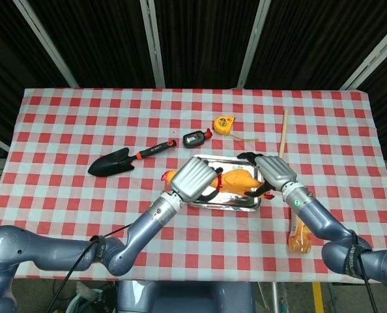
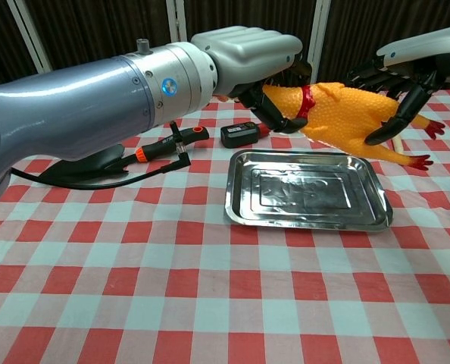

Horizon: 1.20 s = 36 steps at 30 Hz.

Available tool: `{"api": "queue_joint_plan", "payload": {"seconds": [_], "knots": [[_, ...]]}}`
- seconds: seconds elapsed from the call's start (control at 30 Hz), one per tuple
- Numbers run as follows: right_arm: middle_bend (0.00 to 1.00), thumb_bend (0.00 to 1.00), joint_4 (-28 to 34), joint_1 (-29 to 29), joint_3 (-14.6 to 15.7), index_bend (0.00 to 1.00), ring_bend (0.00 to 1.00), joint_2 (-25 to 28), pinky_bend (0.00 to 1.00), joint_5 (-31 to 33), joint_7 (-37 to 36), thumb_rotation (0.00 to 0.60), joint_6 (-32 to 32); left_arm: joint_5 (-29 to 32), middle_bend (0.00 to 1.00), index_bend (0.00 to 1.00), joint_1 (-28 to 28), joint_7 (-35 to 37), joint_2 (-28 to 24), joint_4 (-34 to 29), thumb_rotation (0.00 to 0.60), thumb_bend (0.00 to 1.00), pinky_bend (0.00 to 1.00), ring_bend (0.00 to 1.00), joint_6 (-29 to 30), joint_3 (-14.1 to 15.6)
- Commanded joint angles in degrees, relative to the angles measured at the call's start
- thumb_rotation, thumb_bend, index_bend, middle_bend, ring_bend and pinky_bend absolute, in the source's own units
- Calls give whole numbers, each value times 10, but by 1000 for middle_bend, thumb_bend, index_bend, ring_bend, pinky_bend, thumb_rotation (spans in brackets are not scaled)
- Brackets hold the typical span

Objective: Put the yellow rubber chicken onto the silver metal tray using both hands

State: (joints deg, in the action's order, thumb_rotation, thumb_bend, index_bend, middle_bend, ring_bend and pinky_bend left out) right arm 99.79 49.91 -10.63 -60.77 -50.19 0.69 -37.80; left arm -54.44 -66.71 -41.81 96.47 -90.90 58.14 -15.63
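Surface point(image 1: 76, 124): a red-and-white checked cloth covers it, and both arms reach out over it from the near edge.
Left arm point(image 2: 81, 98): a long grey arm stretched forward and inward, ending in the left hand at the chicken's head end.
Right arm point(image 1: 324, 225): it angles in from the right with its wrist raised, the right hand capping the chicken's tail end.
Silver metal tray point(image 2: 365, 216): it lies flat on the surface directly beneath both hands, with nothing resting in it.
Yellow rubber chicken point(image 2: 346, 114): it is held in the air between the two hands, clear above the tray, head toward the left hand and red feet trailing past the right hand.
Left hand point(image 2: 244, 49): its pale back faces up and its dark fingers point(image 2: 274, 102) curl under, gripping the chicken's neck by the red collar.
Right hand point(image 2: 407, 72): its dark fingers curve down over the chicken's rear, gripping it from above.
Black trowel point(image 1: 112, 163): it rests on the surface to the outer side of the left hand, well apart from it.
Orange bottle point(image 1: 299, 236): it lies on the surface just under the right forearm, nearer the robot than the right hand.
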Motion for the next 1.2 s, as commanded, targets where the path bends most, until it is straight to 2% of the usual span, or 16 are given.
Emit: {"api": "queue_joint_plan", "payload": {"seconds": [0.03, 0.27, 0.53, 0.63, 0.8, 0.87, 1.2], "knots": [[226, 279, -4, 3, 3, 254, 249, -2, 394, 9, 7, 600, -4, 1, 620, 586, -1, -2, 0, -1, 600, 549, 605, 544, 1, 0], [324, 406, -2, 3, 6, 441, 350, -3, 455, 20, 14, 600, -15, 9, 619, 585, -5, -6, 2, 1, 600, 547, 605, 544, 0, 1], [399, 508, -2, 3, 5, 527, 420, -4, 517, 23, 16, 600, -21, 8, 619, 585, -7, -5, 2, 1, 600, 547, 605, 544, 2, 1], [438, 624, 0, 2, 5, 558, 462, -5, 564, 22, 18, 600, -24, 11, 619, 585, -8, -6, 3, 3, 600, 546, 605, 544, 1, 1], [542, 928, 2, 3, 5, 646, 581, -8, 699, 21, 24, 600, -31, 18, 619, 585, -13, -8, 7, 9, 600, 547, 605, 544, -1, -1], [585, 993, 2, 3, 5, 685, 631, -10, 750, 21, 27, 600, -36, 20, 619, 585, -13, -8, 8, 10, 600, 547, 605, 544, 0, -2], [740, 1000, 7, 1, 7, 900, 792, -13, 887, 22, 37, 600, -45, 23, 619, 583, -15, -7, 8, 13, 600, 547, 605, 544, 1, 0]]}}
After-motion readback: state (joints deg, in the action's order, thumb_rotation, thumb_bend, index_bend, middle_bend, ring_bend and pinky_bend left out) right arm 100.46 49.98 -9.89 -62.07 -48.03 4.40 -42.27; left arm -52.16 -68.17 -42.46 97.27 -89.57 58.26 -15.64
